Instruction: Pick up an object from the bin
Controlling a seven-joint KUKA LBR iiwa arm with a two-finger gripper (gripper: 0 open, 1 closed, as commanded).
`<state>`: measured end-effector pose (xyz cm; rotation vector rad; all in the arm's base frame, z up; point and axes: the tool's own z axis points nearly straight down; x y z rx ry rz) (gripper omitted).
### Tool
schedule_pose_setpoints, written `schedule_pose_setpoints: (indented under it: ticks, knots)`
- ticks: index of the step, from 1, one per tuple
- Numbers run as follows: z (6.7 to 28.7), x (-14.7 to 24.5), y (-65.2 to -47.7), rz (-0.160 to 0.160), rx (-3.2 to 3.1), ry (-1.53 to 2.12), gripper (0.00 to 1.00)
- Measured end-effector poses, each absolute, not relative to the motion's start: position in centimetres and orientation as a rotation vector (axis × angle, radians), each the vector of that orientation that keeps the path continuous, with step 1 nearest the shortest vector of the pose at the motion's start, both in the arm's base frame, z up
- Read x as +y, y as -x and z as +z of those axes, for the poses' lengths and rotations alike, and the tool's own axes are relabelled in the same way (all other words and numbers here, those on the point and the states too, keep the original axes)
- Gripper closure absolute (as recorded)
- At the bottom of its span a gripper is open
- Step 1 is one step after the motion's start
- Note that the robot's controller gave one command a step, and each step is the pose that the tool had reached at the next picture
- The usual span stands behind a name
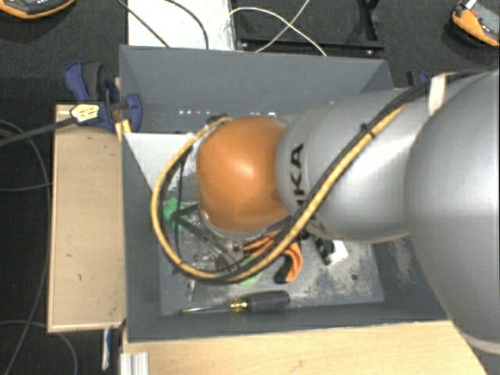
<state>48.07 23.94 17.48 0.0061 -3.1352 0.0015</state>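
Grey metal bin [258,76] on a cluttered workshop floor: a silver arm [375,170] reaches in from the right and bends steeply down at the wrist, its rounded orange cover [238,174] facing the camera and a yellow-and-black cable [160,201] looping round its left side. The end effector [212,250] hangs low beneath that cover, close to the bin floor at left of centre. Whether it is released or clenched cannot be told from this angle, and nothing can be seen in its grip.

Nearest to it lie a green piece [170,208] just to its left, an orange piece [291,262] just to its right, and a black-handled screwdriver [250,303] flat along the near wall, a little apart. A small white-and-black piece [332,251] sits farther right. Whatever lies directly below is hidden by the wrist.

Judging by the low, vertical stance, the task appears to be at the descent or grasp stage, with no pick confirmed. The next move would likely call for a firm closing on whichever item sits underneath, then a straight lift clear of the walls without dragging the neighbours or snagging the cable.
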Motion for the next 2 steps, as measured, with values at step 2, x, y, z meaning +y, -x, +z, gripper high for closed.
schedule_pose_setpoints:
  ticks: [2]
  knots:
    - [7.0,16.1,-56.7,-0.002,-3.122,-0.313,0.0]
